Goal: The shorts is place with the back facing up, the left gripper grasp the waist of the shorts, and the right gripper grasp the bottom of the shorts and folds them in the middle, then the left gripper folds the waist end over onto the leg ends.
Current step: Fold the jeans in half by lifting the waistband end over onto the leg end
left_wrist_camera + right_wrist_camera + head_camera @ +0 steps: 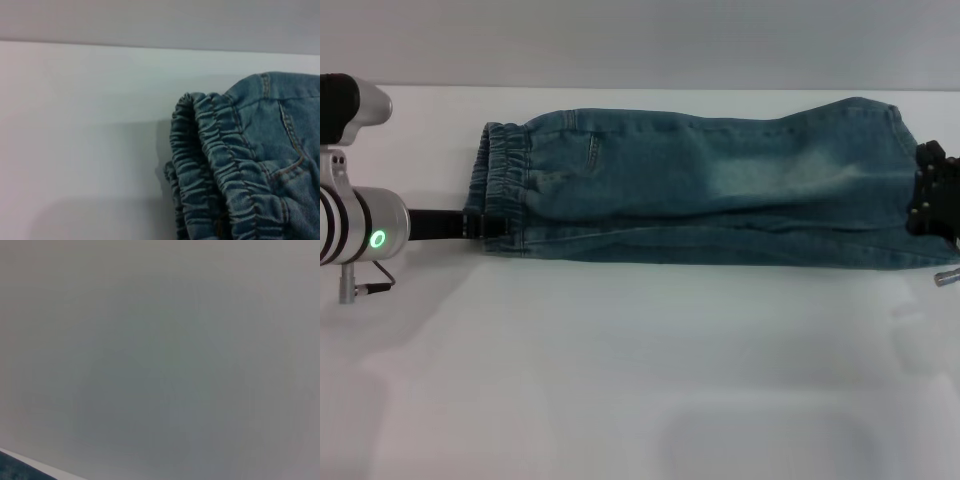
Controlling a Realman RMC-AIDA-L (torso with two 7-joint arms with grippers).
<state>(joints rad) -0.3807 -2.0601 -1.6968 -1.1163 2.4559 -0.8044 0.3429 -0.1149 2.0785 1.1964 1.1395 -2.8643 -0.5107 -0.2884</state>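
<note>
The shorts [720,185] lie doubled lengthwise in a long band across the far part of the white table [640,370]. Their gathered waist [502,175] points left and the leg ends [905,180] point right. My left gripper [485,226] reaches in from the left and is open at the near corner of the waist. In the left wrist view the ruched waist [215,165] shows as two stacked layers. My right gripper [932,195] sits at the bottom of the shorts, at the picture's right edge. The right wrist view shows mostly plain pale surface.
A back pocket seam [592,150] shows near the waist. Bare white table stretches in front of the shorts. The table's far edge [650,88] runs just behind them. A dark strip [15,467] crosses one corner of the right wrist view.
</note>
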